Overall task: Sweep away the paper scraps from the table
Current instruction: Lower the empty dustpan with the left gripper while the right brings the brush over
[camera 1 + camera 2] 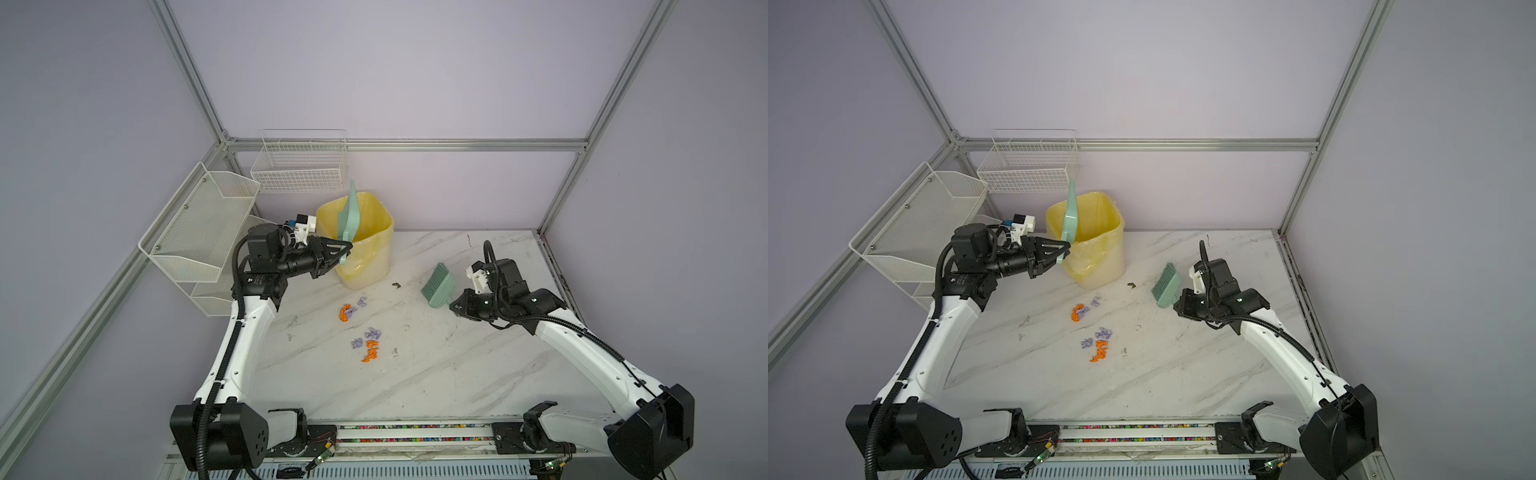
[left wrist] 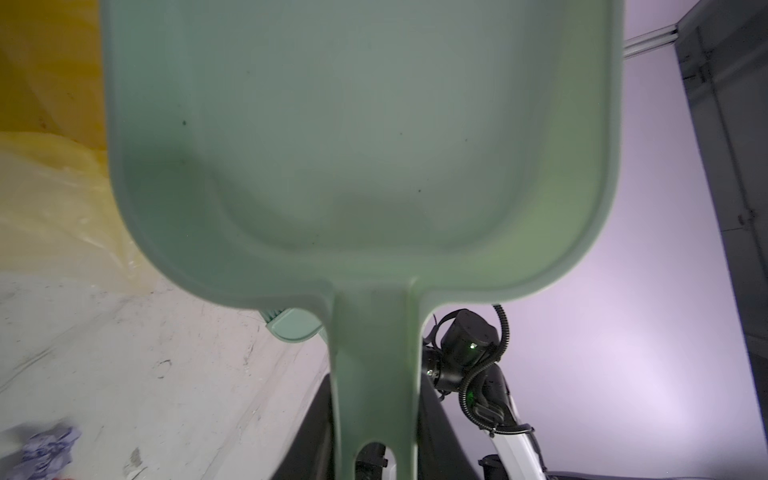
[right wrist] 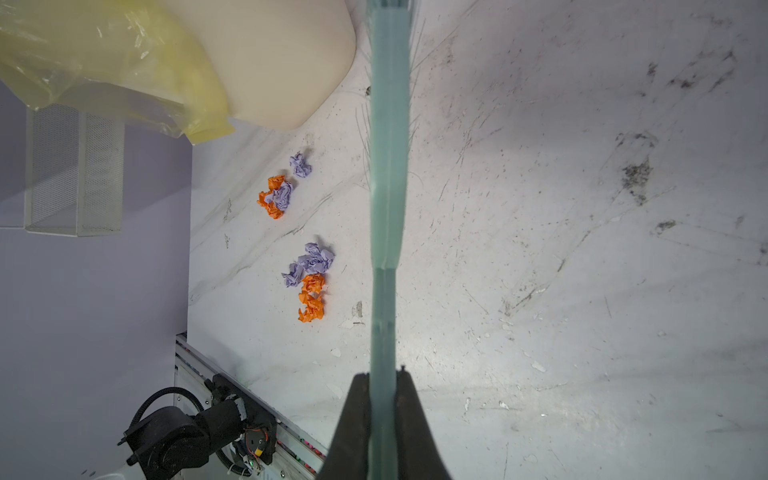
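My left gripper (image 1: 345,250) is clamped narrowly on the handle of the green dustpan (image 1: 348,216), which I hold upright with its blade over the near rim of the yellow-lined bin (image 1: 370,266). My right gripper (image 1: 452,306) is pinched fully onto the handle of the green brush (image 1: 437,286). The paper scraps (image 1: 369,345) lie in two loose groups on the table (image 1: 457,374), in front of the bin, between my arms and well apart from the brush.

The risks, as I judge them:

- **Bin:** The pan stands just beside the bin's liner. If I swing it down carelessly, its edge could snag the plastic and drag or tip the bin.
- **Scraps:** The wads look light. A hard stroke could flick them past the pan and toward the table's left edge instead of gathering them.
- **Brush:** Its handle is thin, so it could twist in my grip under sideways load.

Both top views show the pan edge-on only. The left wrist view shows its inside (image 2: 361,145) holding no scraps, only a few specks. The right wrist view shows my jaws pressed against the brush handle (image 3: 387,374) and separates the orange wads from the lilac ones (image 3: 311,286), a detail the top views blur. Whether the bristles touch the table I cannot tell for certain from any view; they seem to be just above it.
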Motion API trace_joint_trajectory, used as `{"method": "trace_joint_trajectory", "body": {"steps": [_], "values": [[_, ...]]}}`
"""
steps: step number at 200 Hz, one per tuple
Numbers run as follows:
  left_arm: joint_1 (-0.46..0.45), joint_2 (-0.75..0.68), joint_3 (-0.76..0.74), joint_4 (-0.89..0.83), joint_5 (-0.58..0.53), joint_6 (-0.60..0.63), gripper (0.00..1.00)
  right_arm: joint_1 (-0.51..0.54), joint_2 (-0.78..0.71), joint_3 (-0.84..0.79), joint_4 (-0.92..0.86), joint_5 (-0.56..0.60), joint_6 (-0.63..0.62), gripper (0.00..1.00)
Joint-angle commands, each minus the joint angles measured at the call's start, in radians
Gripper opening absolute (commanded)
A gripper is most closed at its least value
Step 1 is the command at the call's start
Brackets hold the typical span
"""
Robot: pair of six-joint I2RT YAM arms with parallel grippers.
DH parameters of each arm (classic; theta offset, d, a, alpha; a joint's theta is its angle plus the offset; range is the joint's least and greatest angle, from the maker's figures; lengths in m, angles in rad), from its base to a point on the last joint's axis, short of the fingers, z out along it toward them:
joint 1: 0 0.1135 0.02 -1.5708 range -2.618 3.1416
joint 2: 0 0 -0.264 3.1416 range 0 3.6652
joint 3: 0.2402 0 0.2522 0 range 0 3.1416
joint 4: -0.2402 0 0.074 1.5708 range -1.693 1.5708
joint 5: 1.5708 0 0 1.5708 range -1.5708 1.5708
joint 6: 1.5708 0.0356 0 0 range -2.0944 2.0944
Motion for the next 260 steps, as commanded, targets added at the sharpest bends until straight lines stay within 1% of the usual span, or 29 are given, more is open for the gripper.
{"method": "trace_joint_trajectory", "body": {"steps": [1,31,49,67,105,121,127,141,180,225,235,239,260], "values": [[-0.002,-0.064,0.09,-0.159,-0.072,0.16,0.13,0.03,0.035,0.072,-0.032,0.008,0.003,0.0],[-0.01,-0.132,0.079,-0.251,-0.152,0.227,0.13,0.081,0.045,0.093,0.0,-0.003,0.031,0.0],[-0.017,-0.171,0.079,-0.308,-0.181,0.248,0.13,0.114,0.049,0.093,0.034,-0.033,0.029,0.0],[-0.032,-0.222,0.065,-0.337,-0.196,0.266,0.13,0.17,0.031,0.082,0.083,0.009,0.054,0.0],[-0.044,-0.338,0.015,-0.465,-0.342,0.35,0.13,0.217,0.071,0.077,0.051,-0.011,0.039,0.0],[-0.055,-0.381,0.009,-0.547,-0.458,0.38,0.13,0.239,0.067,0.069,0.059,-0.017,0.052,0.0],[-0.064,-0.401,-0.005,-0.555,-0.492,0.385,0.13,0.244,0.065,0.068,0.061,-0.021,0.057,0.0],[-0.073,-0.444,-0.05,-0.566,-0.53,0.391,0.13,0.259,0.059,0.062,0.07,-0.021,0.074,0.0],[-0.076,-0.502,-0.182,-0.621,-0.618,0.417,0.13,0.321,0.073,0.059,0.107,0.001,0.125,0.0],[-0.076,-0.519,-0.283,-0.631,-0.643,0.412,0.14,0.419,0.124,0.054,0.175,0.034,0.181,0.0],[-0.075,-0.525,-0.297,-0.633,-0.661,0.415,0.14,0.438,0.125,0.057,0.187,0.04,0.189,0.0],[-0.075,-0.527,-0.305,-0.634,-0.67,0.415,0.14,0.445,0.15,0.058,0.191,0.042,0.194,0.0],[-0.075,-0.533,-0.354,-0.626,-0.706,0.423,0.14,0.487,0.181,0.07,0.195,0.074,0.212,0.0]]}}
